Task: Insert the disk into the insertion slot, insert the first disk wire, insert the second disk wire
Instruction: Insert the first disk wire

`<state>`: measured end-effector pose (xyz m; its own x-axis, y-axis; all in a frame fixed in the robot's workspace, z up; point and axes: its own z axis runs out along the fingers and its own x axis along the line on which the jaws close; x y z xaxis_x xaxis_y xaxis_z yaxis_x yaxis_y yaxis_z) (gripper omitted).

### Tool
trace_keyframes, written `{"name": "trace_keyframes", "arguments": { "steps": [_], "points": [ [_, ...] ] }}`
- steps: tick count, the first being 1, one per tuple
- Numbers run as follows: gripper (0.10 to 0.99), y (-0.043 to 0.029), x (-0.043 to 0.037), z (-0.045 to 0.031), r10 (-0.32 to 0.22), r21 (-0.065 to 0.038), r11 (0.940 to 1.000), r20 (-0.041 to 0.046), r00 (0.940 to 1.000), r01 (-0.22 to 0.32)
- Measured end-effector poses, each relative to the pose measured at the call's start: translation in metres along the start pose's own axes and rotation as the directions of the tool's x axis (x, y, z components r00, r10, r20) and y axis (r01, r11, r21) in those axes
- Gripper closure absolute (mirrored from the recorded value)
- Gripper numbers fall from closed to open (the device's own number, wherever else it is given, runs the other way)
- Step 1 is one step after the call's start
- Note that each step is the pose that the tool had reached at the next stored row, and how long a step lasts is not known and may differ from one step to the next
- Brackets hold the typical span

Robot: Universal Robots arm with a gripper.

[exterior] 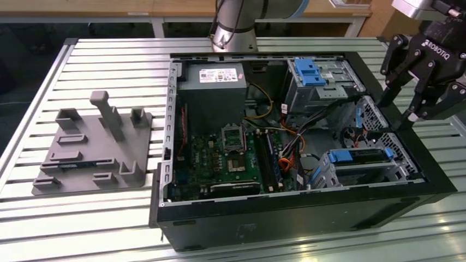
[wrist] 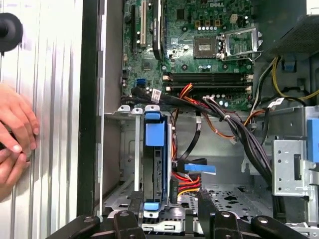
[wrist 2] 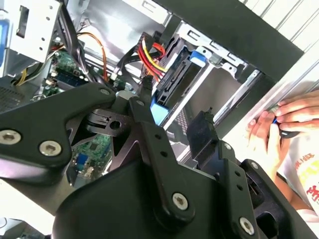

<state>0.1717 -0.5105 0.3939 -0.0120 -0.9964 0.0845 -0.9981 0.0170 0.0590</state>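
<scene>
Black metal for the pincer (exterior: 396, 112), spread wide, pinching nothing and touching nothing, poised over the rim of the open computer case (exterior: 291, 204) at the exterior view's right. Below it, seated in the insertion slot (exterior: 364, 174), the disk (exterior: 357, 156) (blue carrier uppermost). In the first wrist view, red and yellow wires (wrist: 185, 180) just beside the disk, plugged in or not impossible to tell. Over the slatted surface (exterior: 109, 60) outside the case, a person's hand (wrist: 15, 129).
</scene>
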Motion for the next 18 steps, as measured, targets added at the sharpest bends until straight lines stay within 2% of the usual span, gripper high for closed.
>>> {"name": "trace_keyframes", "arguments": {
  "steps": [8, 11, 15, 18],
  "points": [
    [0.529, -0.0039, -0.0011, 0.0123, 0.001, 0.000, 1.0000, -0.0108, 0.9999, -0.001],
    [0.529, -0.0054, -0.0014, 0.0148, 0.011, -0.001, 0.9999, -0.0194, 0.9998, -0.011],
    [0.529, -0.0071, -0.0018, 0.0173, 0.035, -0.002, 0.9994, -0.0350, 0.9988, -0.035],
    [0.529, -0.0075, -0.0030, 0.0201, 0.050, -0.003, 0.9987, -0.0426, 0.9978, -0.050]
  ]
}}
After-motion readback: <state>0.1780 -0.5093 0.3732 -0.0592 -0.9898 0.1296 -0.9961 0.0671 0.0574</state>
